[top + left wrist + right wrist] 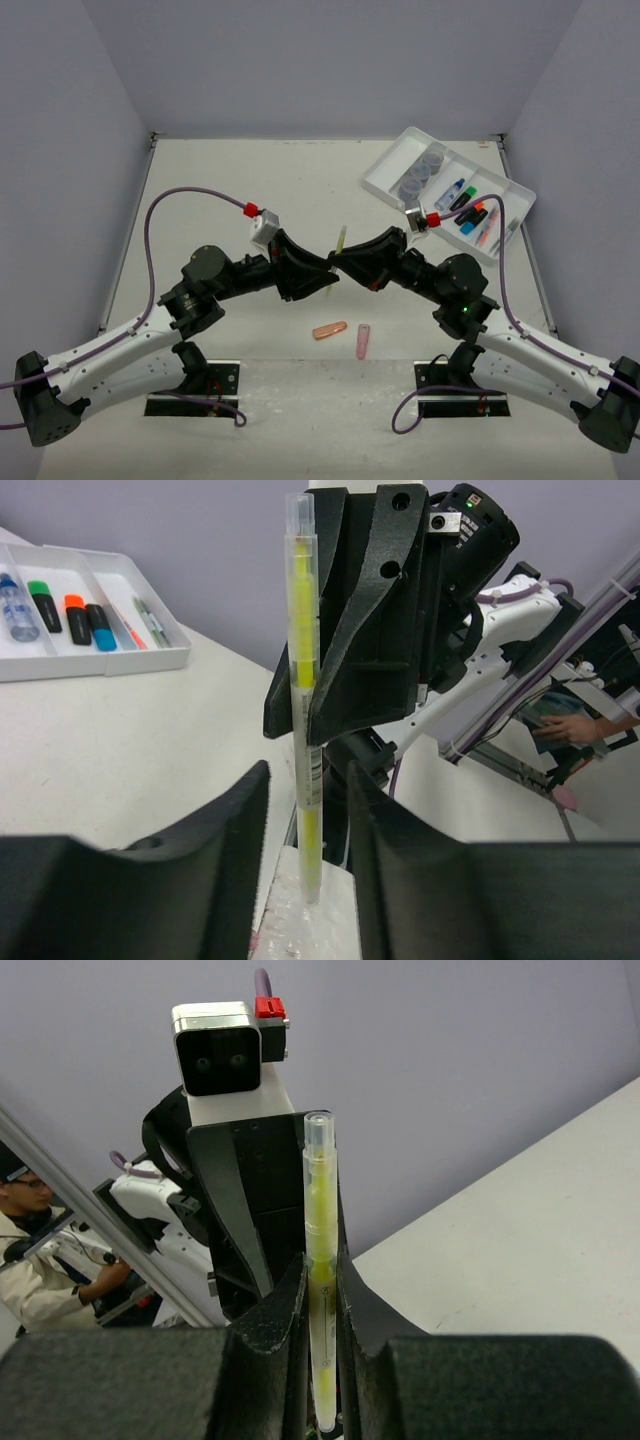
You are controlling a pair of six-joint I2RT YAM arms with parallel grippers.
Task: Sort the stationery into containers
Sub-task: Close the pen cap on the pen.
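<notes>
Stationery is spread over a pale table [250, 180], where a white tray [392, 172] stands at the far right with long compartments. Before it, the two arms meet nose to nose above the middle of the table. The right gripper [342, 262] is clamped narrowly on a yellow pen [340, 240], its fingers [290, 1310] pressed against the clear barrel [321, 1260]. The left gripper [308, 790] stands wider around the lower end of that pen [303, 680], with a gap on either side. The pen is upright in both wrist views, clear of the table.

In the tray lie three round grey-blue pots [425, 170], then highlighters [470, 215] capped green, orange and blue, then thin pens [495, 235]. An orange capsule [329, 331] and a pink capsule [362, 342] lie loose on the table near the arm bases.
</notes>
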